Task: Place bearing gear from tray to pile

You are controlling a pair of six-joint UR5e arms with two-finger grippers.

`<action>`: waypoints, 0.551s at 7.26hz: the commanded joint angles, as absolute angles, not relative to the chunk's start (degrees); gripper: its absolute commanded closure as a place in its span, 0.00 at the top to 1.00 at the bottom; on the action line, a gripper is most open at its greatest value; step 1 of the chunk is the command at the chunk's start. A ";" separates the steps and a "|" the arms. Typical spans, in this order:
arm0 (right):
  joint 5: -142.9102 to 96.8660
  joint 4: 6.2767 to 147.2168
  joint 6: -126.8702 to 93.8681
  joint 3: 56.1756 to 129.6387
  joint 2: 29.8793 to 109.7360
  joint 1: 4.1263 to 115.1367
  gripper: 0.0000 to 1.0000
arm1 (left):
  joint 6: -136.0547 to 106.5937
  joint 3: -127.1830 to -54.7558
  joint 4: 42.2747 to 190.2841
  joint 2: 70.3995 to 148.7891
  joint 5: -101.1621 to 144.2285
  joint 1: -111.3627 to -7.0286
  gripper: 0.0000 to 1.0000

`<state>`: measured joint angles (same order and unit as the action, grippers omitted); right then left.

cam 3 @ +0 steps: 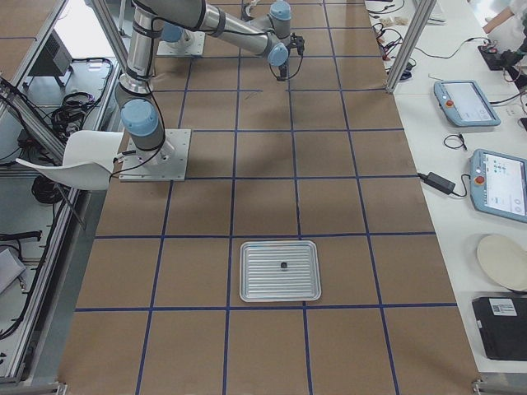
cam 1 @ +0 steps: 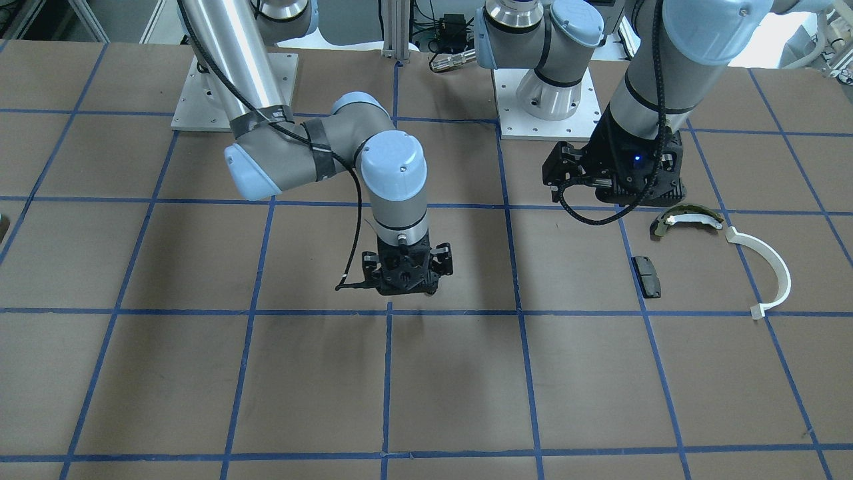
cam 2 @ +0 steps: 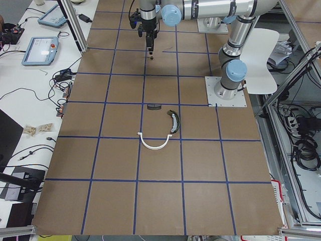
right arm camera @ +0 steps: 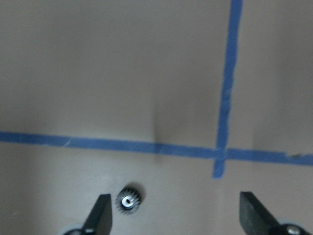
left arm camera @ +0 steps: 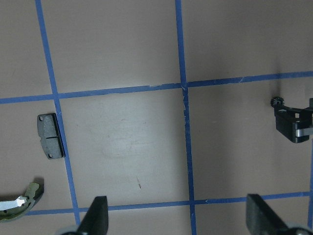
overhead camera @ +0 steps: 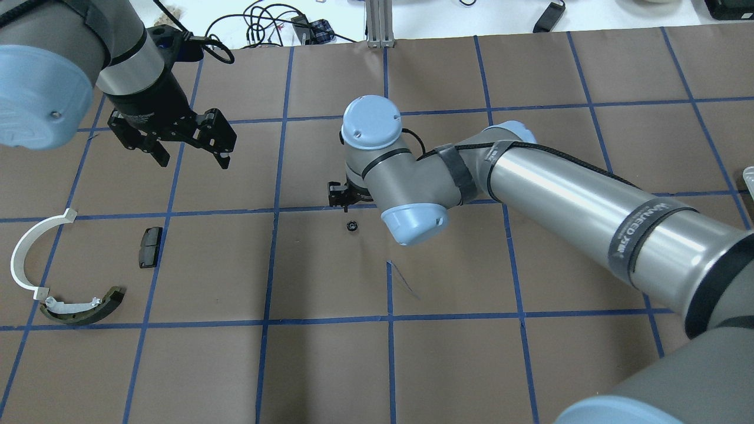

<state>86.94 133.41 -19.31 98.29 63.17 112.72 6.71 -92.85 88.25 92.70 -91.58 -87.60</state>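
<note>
The bearing gear (overhead camera: 352, 225), small, dark and toothed, lies on the brown paper near the table's middle. My right gripper (right arm camera: 176, 215) hangs open just above it, with the gear (right arm camera: 129, 200) next to one finger (right arm camera: 100, 215) and not held. The left wrist view shows the gear (left arm camera: 276, 102) beside that gripper (left arm camera: 296, 125). The pile lies far to my left: a white arc (overhead camera: 23, 253), an olive-and-white shoe (overhead camera: 82, 309) and a black pad (overhead camera: 150, 246). My left gripper (overhead camera: 193, 156) is open and empty, hovering beyond the pad.
The metal tray (cam 3: 247, 280) sits far off on my right side, with one small dark part (cam 3: 282, 265) in it. Blue tape lines grid the brown paper. Both arm base plates (cam 1: 546, 120) stand at the robot's edge of the table.
</note>
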 commanded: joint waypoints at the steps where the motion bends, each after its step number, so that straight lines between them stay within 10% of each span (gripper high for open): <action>1: 85.97 127.67 -14.15 98.70 67.92 102.26 1.00 | 4.67 -92.99 88.15 94.30 -90.88 -89.98 1.00; 4: 82.00 125.77 -4.97 98.61 70.92 85.50 1.00 | -1.92 -95.53 80.80 100.61 -90.70 -99.91 1.00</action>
